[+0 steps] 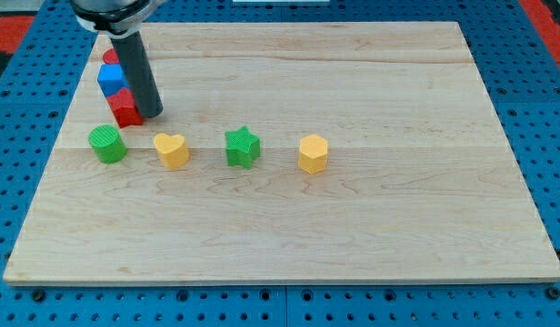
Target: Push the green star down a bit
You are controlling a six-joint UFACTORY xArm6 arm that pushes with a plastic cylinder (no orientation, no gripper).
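yellow heart | green star right | my tip beside red block

Single camera view, looking down at a slant from beyond the table's near long edge. Far edge toward the view's top, narrowed by perspective. Whole wooden top in frame, blue perforated base showing around it. Moderately close; no second view to share.
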